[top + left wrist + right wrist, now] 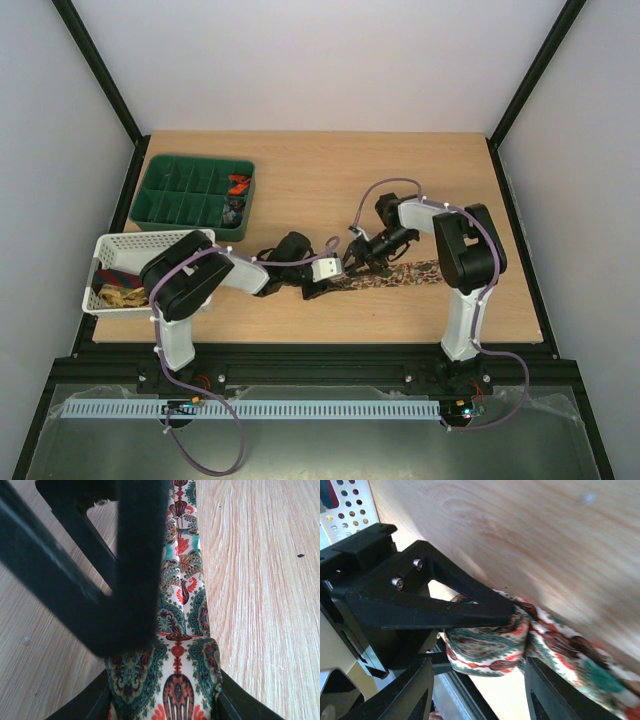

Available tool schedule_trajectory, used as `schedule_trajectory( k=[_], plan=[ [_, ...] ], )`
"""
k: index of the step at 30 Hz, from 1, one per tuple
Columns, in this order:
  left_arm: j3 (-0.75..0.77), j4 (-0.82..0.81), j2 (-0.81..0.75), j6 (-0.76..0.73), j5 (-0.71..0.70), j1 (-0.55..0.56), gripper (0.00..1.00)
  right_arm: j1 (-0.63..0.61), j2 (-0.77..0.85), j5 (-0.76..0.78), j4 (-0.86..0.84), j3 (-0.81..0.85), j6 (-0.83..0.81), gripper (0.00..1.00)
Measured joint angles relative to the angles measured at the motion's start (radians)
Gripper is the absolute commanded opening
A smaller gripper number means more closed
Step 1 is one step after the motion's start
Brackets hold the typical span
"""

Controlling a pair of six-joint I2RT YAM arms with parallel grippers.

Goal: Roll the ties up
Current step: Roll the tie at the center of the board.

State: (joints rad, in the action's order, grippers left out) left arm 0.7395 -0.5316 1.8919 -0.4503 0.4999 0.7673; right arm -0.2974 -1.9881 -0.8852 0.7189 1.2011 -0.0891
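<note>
A floral-patterned tie lies as a strip across the middle of the table. Its left end is folded into a small roll. My left gripper is shut on that roll, whose fabric fills the gap between its fingers in the left wrist view. My right gripper is open, with its fingers on either side of the roll. One right finger crosses the tie in the left wrist view. The left gripper's finger lies over the roll in the right wrist view.
A green compartment tray at the back left holds an orange-red coil and a dark coil. A white basket at the left edge holds a maroon tie and a gold-patterned tie.
</note>
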Motion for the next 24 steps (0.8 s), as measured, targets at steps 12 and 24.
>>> schedule_trajectory(
  k=[12, 24],
  plan=[
    [0.038, 0.076, -0.004, 0.027, -0.031, 0.008, 0.36, -0.056, -0.047, 0.010, -0.015, 0.005, 0.032, 0.10],
    [0.045, 0.100, -0.010, 0.069, -0.029, 0.002, 0.71, -0.031, -0.063, 0.037, 0.013, 0.020, -0.042, 0.01]
  ],
)
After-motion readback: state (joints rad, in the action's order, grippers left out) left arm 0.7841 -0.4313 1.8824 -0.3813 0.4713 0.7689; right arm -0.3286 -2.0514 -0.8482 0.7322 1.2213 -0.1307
